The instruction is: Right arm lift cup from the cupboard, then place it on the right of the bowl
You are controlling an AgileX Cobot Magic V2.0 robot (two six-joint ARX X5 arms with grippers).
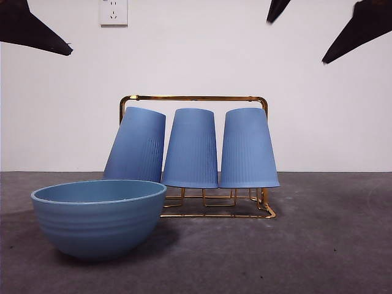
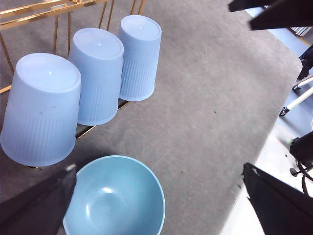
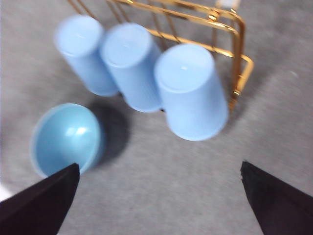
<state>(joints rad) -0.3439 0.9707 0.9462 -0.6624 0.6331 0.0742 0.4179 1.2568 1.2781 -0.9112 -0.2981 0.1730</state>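
Three identical ribbed blue cups stand upside down on the pegs of the gold wire cupboard [image 1: 195, 98]: a left one [image 1: 136, 146] leaning, a middle one [image 1: 191, 148] and a right one [image 1: 248, 148]. The wide light-blue bowl [image 1: 98, 214] sits on the table in front of the left cup. My right gripper [image 3: 159, 165] is open and empty, high above the table on the near side of the right cup [image 3: 193, 93] and the bowl [image 3: 66, 139]; in the front view it [image 1: 297, 41] shows at the top right. My left gripper [image 2: 159, 167] is open and empty, above the bowl [image 2: 115, 196].
A white wall with a power outlet [image 1: 113, 11] stands behind the rack. The grey table top [image 1: 331, 245] stretches to the right of the bowl and rack. The left wrist view shows the table's edge [image 2: 264, 156] with stand legs [image 2: 298, 98] beyond it.
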